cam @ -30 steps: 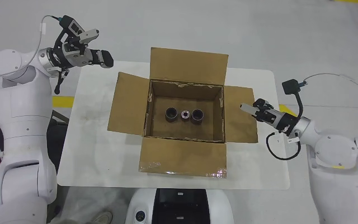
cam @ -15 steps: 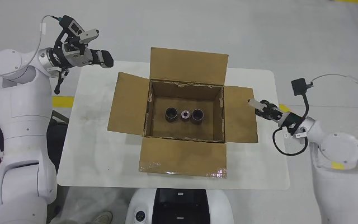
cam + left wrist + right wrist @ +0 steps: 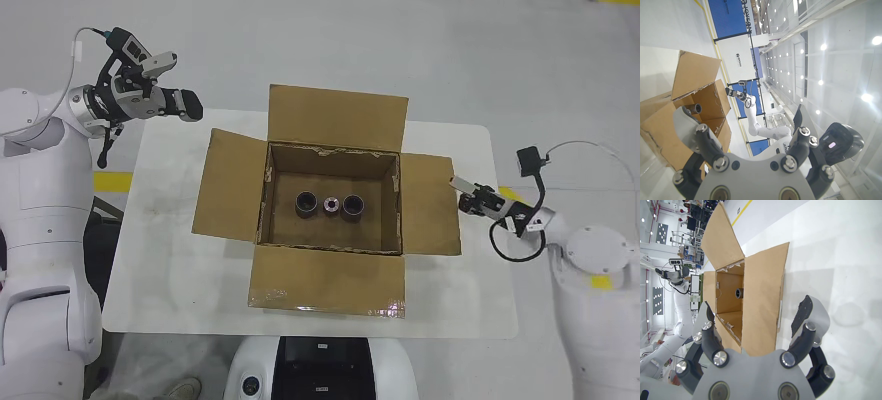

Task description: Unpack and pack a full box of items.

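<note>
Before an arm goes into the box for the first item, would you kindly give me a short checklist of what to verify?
1. Box opening: all four flaps are folded outward and nothing covers the top: ok.
2. Cylindrical items: three stand in a row on the box floor, away from the walls: ok.
3. Gaps between those items for the fingers: cannot tell; they sit close together.
4. Right gripper: fingers apart, nothing held, at the outer edge of the right flap: ok.
5. Left gripper: fingers apart, nothing held, away from the box: ok.
</note>
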Available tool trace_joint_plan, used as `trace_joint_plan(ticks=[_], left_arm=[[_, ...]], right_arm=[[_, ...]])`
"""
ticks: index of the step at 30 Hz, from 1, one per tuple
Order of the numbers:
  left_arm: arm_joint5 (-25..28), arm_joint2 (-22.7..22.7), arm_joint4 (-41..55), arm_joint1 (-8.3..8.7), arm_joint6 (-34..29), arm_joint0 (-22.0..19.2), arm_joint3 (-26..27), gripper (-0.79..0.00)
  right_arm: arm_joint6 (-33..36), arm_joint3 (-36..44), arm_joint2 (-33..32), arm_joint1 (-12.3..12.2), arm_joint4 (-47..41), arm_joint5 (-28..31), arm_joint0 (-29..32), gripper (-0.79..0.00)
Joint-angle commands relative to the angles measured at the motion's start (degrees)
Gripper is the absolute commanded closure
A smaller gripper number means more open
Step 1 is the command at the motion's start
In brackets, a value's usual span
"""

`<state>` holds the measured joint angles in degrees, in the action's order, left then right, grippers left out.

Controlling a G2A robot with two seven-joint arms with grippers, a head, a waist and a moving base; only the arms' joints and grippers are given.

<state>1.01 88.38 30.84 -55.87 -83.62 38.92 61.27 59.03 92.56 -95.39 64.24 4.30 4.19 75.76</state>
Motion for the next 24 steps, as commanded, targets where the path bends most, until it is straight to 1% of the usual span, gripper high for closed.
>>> trace_joint_plan(ticks=[1, 4, 13, 17, 24], left_arm=[[0.00, 0.00, 0.00, 0.00, 0.00, 0.00, 0.00, -0.785], [0.00, 0.00, 0.00, 0.00, 0.00, 0.00, 0.00, -0.785], [0.00, 0.00, 0.00, 0.00, 0.00, 0.00, 0.00, -0.785], [0.00, 0.00, 0.00, 0.00, 0.00, 0.00, 0.00, -0.785], [0.00, 0.00, 0.00, 0.00, 0.00, 0.00, 0.00, -0.785]], right_arm=[[0.93, -0.77, 0.36, -0.01, -2.59, -0.17, 0.06, -0.785], [2.09, 0.01, 0.32, -0.21, -4.07, 0.15, 0.79, -0.785], [3.86, 1.88, -1.89, -0.72, -12.52, -3.46, 3.70, -0.785], [5.03, 2.48, -2.91, -0.86, -18.64, -5.53, 3.99, -0.785], [5.90, 4.97, -3.92, -1.21, -24.41, -7.01, 4.12, -0.785]])
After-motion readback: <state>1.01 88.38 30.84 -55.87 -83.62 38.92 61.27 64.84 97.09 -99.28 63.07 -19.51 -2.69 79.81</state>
